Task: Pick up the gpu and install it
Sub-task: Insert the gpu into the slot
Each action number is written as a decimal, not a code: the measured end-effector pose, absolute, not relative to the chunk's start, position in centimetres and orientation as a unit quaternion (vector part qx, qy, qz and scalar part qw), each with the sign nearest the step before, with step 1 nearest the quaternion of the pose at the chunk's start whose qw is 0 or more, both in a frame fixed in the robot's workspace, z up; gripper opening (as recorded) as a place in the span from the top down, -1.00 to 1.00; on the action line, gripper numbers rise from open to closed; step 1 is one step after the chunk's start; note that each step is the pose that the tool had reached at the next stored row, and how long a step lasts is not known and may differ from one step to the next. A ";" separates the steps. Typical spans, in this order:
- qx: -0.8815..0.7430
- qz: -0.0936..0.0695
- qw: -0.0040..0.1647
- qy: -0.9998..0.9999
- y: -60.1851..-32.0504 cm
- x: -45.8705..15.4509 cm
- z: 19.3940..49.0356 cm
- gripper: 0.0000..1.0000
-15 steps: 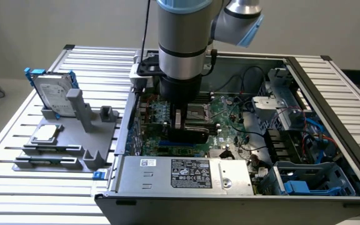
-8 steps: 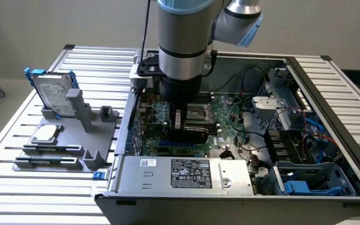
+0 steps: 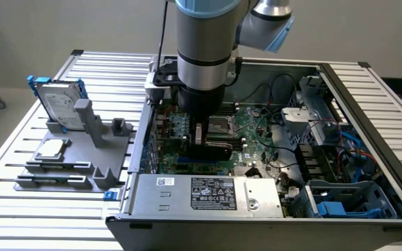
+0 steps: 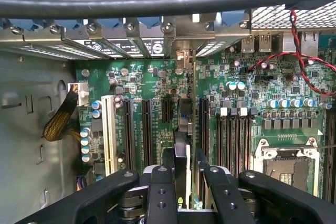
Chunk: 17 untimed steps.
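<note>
Over the slatted bench (image 3: 61, 214) sits the open PC case (image 3: 368, 110), and the arm (image 3: 204, 42) reaches straight down into it, so I read this as the install step, not the pick. The gpu (image 3: 213, 149) is off the bench and inside the case, hanging low over the motherboard (image 4: 142, 77) under the gripper (image 3: 202, 135). From the wrist cam the fingers (image 4: 161, 192) are narrow and clamped on the card, one each side. The gpu (image 4: 181, 129) shows edge-on between them, standing on its long edge with the faces vertical. Its long axis runs parallel w/ the expansion slots (image 4: 128, 135), and the far end points at the rear wall w/ the bracket openings (image 4: 157, 40). Can't tell if the bottom edge is touching a slot or just above it, nor which slot it's over. It sits approx mid-bank, beside the short slot. My judgement on what seating calls for: keep the card upright, connector edge dead in line w/ one slot along its full length, bracket end matched to its rear opening, and a straight push w/ no twist. Any yaw or tilt would prob. jam it on the slot lip. The hard drive (image 3: 56, 107) and CPU chip (image 3: 51, 149) sit on the grey fixture outside the case, well apart from the work.
</note>
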<state>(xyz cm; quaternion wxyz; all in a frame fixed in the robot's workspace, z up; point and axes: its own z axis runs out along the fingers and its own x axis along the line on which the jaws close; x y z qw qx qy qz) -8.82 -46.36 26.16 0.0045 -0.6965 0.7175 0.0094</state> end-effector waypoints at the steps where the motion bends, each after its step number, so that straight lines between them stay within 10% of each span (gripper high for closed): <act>1: -0.697 0.009 0.004 0.717 -46.4 -8.8 26.1 0.48; 17: -0.705 0.018 -0.004 0.709 -46.4 -8.8 25.9 0.48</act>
